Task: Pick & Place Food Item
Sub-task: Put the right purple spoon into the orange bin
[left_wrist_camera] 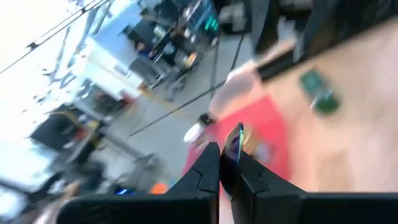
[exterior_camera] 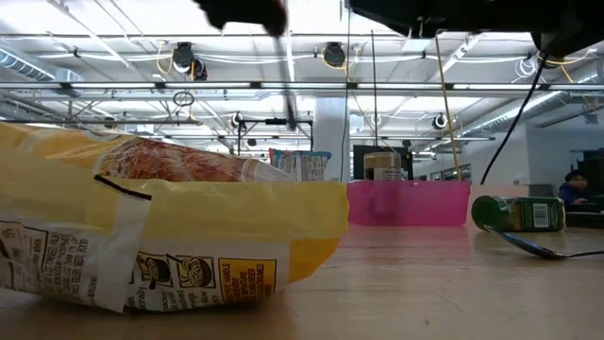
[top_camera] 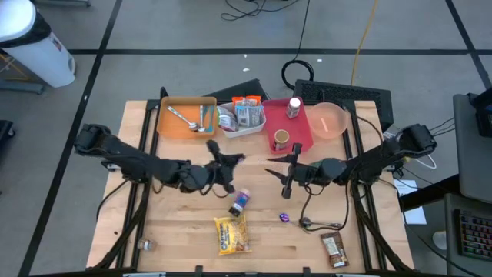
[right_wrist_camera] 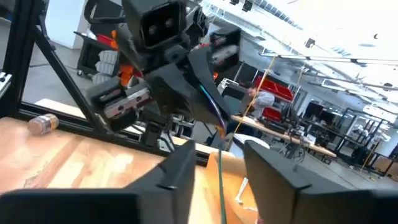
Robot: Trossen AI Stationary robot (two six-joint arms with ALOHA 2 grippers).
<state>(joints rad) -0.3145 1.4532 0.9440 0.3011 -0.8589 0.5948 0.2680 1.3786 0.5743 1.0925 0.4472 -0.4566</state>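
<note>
**Thin metal utensil pinched in mid-air between the two arms**

The thin, shiny purple-green metal utensil (left_wrist_camera: 234,144) is up off the table, above its middle. The left gripper (left_wrist_camera: 229,163) has its two dark fingers pressed together on the utensil, which sticks up edge-on from between them. From the right wrist view the same utensil (right_wrist_camera: 212,109) hangs from the left gripper (right_wrist_camera: 205,87), just in front of the right gripper (right_wrist_camera: 219,154). The right gripper's fingers are spread apart with a clear gap between them.

From above, the left gripper (top_camera: 231,159) and right gripper (top_camera: 275,168) face each other near the centre of the light wooden table (top_camera: 177,223).

On the table below them:
- A dark green bottle lying on its side (top_camera: 241,202).
- A spoon with a shiny purple bowl.
- A yellow crinkled snack bag (top_camera: 231,234), nearer the front edge.
- A brown bar packet (top_camera: 333,248), towards the front right corner.

Along the far edge behind the arms:
- An orange tray holding a metal spoon (top_camera: 164,121).
- A white tub of packets (top_camera: 240,117).
- A red tray (top_camera: 301,135) with a white-capped bottle (top_camera: 294,106) and a small brown cup (top_camera: 281,138).
- A pink bowl (top_camera: 329,120).

At table level, the yellow bag (exterior_camera: 142,236) fills the near left and hides much of the view behind it. The red tray (exterior_camera: 408,202) and the green bottle (exterior_camera: 517,213) show beyond.
</note>
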